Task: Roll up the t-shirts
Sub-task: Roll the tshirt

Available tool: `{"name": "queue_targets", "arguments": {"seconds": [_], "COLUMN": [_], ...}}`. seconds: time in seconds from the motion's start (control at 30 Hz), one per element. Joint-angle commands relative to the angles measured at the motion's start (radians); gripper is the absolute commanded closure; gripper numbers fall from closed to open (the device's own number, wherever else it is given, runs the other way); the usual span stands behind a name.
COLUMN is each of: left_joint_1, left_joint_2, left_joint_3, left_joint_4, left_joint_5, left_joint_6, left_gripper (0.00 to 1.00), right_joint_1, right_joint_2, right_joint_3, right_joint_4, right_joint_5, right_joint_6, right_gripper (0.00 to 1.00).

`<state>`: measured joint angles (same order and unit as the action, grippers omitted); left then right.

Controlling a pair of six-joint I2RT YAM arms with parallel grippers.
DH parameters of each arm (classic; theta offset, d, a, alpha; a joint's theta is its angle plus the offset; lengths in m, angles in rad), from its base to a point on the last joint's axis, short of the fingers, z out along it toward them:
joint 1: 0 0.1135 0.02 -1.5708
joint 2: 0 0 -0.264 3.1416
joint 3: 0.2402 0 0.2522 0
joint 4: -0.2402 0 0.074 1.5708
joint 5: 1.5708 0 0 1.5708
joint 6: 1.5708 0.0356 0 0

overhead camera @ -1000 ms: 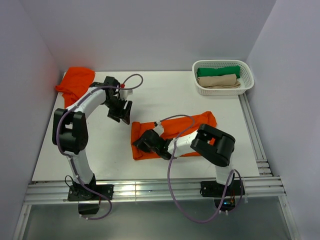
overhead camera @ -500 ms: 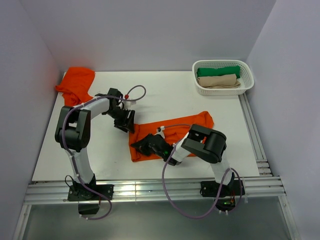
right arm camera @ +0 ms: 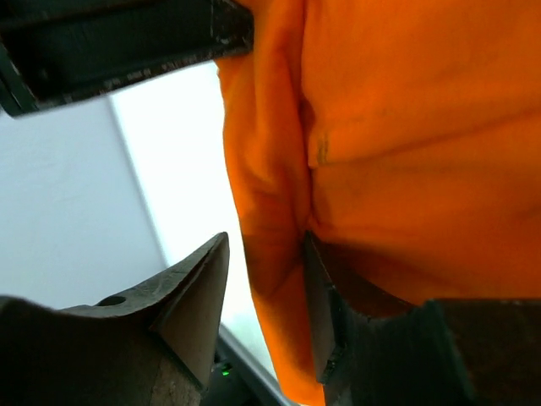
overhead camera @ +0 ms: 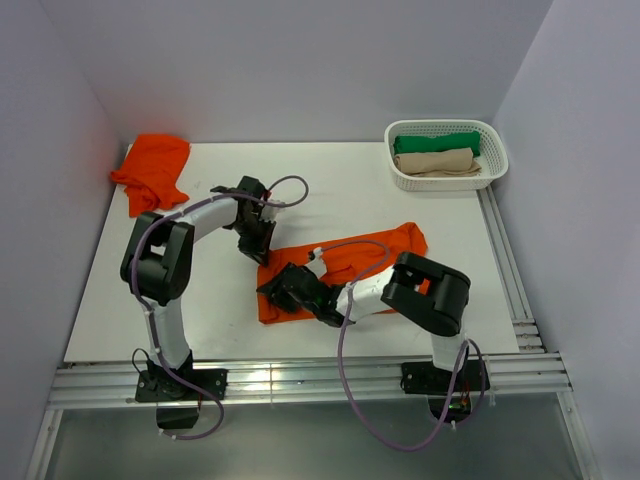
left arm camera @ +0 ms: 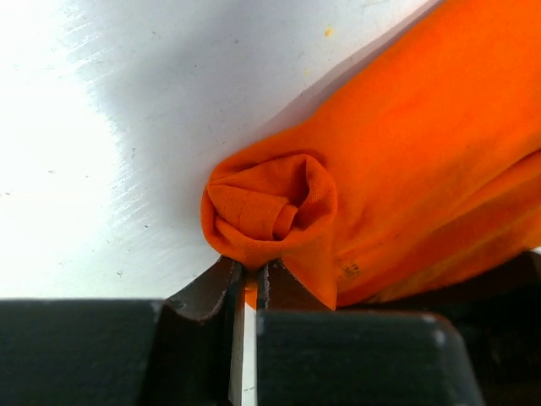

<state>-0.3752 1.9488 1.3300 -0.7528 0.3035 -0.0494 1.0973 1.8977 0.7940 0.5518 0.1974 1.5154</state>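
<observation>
An orange t-shirt (overhead camera: 360,262) lies folded into a long strip across the middle of the table, its left end partly rolled. My left gripper (overhead camera: 262,240) is at that end's far corner, shut on a curled bunch of the cloth (left arm camera: 270,207), which is pinched between the tips of the left gripper (left arm camera: 251,271). My right gripper (overhead camera: 278,290) is at the near corner of the same end, and stands open. In the right wrist view a fold of the t-shirt (right arm camera: 406,127) hangs between the right gripper's (right arm camera: 262,254) jaws, against one jaw and clear of the other. A second orange t-shirt (overhead camera: 152,165) lies crumpled at the back left.
A white mesh basket (overhead camera: 440,127) at the back right holds a green roll (overhead camera: 436,142) and a beige roll (overhead camera: 435,163). Grey walls close the table on three sides, and a metal rail (overhead camera: 300,380) runs along the near edge.
My left gripper came down and right onto the shirt's far left corner and closed on the cloth. My right gripper's jaws opened at the near corner.
</observation>
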Motion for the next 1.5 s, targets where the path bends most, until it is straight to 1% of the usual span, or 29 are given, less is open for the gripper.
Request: {"name": "queue_targets", "arguments": {"seconds": [0.0, 0.1, 0.17, 0.4, 0.5, 0.67, 0.8, 0.87, 0.9, 1.03, 1.13, 1.17, 1.2, 1.27, 1.3, 1.33, 1.4, 1.47], "left_joint_1": [-0.01, -0.018, -0.022, -0.025, -0.031, -0.036, -0.041, -0.044, -0.047, -0.05, -0.05, -0.051, -0.051, -0.054, -0.054, -0.056, -0.057, -0.057], "left_joint_2": [0.015, 0.016, 0.019, 0.033, 0.036, 0.039, 0.042, 0.044, 0.045, 0.042, 0.044, 0.045, 0.045, 0.044, 0.045, 0.047, 0.047, 0.048], "left_joint_3": [0.028, 0.035, 0.044, 0.069, 0.08, 0.084, 0.084, 0.086, 0.087, 0.09, 0.094, 0.095, 0.097, 0.097, 0.1, 0.103, 0.109, 0.113], "left_joint_4": [0.003, -0.008, -0.017, -0.033, -0.039, -0.045, -0.048, -0.054, -0.056, -0.06, -0.068, -0.066, -0.069, -0.071, -0.075, -0.079, -0.083, -0.089], "left_joint_5": [-0.121, -0.151, -0.164, -0.182, -0.188, -0.196, -0.196, -0.195, -0.196, -0.201, -0.202, -0.202, -0.205, -0.207, -0.21, -0.211, -0.211, -0.211], "left_joint_6": [-0.013, -0.01, -0.01, -0.015, -0.017, -0.017, -0.012, -0.01, -0.007, -0.004, -0.003, -0.001, -0.001, -0.001, -0.001, -0.003, -0.003, -0.003], "left_gripper": [0.99, 1.0, 1.0, 1.0, 1.0, 1.0, 1.0, 1.0, 1.0, 1.0, 1.0, 1.0, 1.0, 1.0, 1.0, 1.0, 1.0, 1.0], "right_joint_1": [0.049, 0.082, 0.104, 0.167, 0.199, 0.228, 0.237, 0.239, 0.239, 0.242, 0.243, 0.245, 0.24, 0.237, 0.233, 0.22, 0.208, 0.197], "right_joint_2": [-0.025, -0.031, -0.038, -0.089, -0.112, -0.115, -0.127, -0.152, -0.16, -0.181, -0.158, -0.128, -0.108, -0.033, -0.002, 0.059, 0.118, 0.194], "right_joint_3": [0.033, 0.057, 0.06, 0.03, 0.024, 0.028, 0.062, 0.102, 0.146, 0.279, 0.404, 0.44, 0.517, 0.595, 0.676, 0.717, 0.821, 0.882], "right_joint_4": [-0.295, -0.386, -0.421, -0.455, -0.51, -0.544, -0.63, -0.702, -0.778, -0.961, -1.084, -1.114, -1.169, -1.214, -1.263, -1.286, -1.332, -1.357], "right_joint_5": [0.048, 0.082, 0.099, 0.125, 0.145, 0.155, 0.188, 0.224, 0.238, 0.313, 0.375, 0.393, 0.427, 0.465, 0.493, 0.505, 0.534, 0.566], "right_joint_6": [-0.052, -0.029, -0.023, 0.029, 0.051, 0.065, 0.048, 0.034, 0.017, -0.033, -0.078, -0.101, -0.116, -0.161, -0.172, -0.187, -0.224, -0.251], "right_gripper": [0.52, 0.59, 0.6, 0.6, 0.6, 0.59, 0.57, 0.53, 0.53, 0.53, 0.53, 0.52, 0.52, 0.52, 0.52, 0.52, 0.52, 0.53]}}
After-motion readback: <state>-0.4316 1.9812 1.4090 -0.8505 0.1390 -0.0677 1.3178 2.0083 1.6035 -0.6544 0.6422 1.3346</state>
